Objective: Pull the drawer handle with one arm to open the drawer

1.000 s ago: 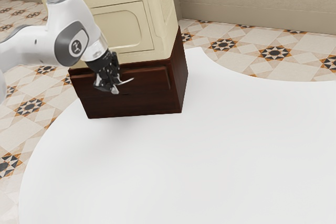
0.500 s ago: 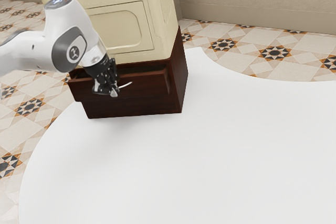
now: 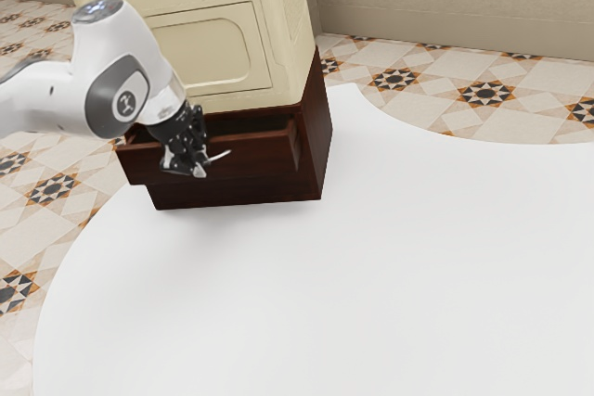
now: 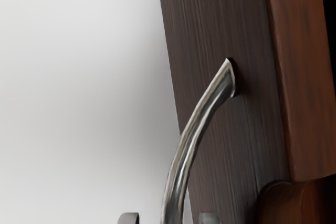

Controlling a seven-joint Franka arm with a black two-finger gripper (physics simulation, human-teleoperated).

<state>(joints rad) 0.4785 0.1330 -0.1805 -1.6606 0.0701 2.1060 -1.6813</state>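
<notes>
Drawer (image 3: 251, 157) front and gripper (image 3: 198, 171) are close together on my exterior feed, the drawer partly open, with a strip of its dark inside (image 3: 251, 124) visible beyond the gripper. That feed gives me only a short, bright piece of the handle (image 4: 181, 169) poking out from beside the fingertips; the wrist feed shows far more of it, a curved metal bar running from its mount on the wooden front down between my two fingers (image 4: 128, 219). They stand open around the bar, one on its drawer side and one on its outer side, and I can see a gap on each side of it. Close to the gripper, the wrist feed also gives me the wood grain and the redder top edge (image 4: 302, 77) of the drawer. From the exterior camera alone I get the cream container (image 3: 200, 48), above and behind the gripper, sitting on the dark cabinet (image 3: 317, 141) that holds the drawer. White tabletop (image 3: 306, 294) lies below the gripper, and patterned floor tiles (image 3: 51, 189) spread out past the table's edge.
</notes>
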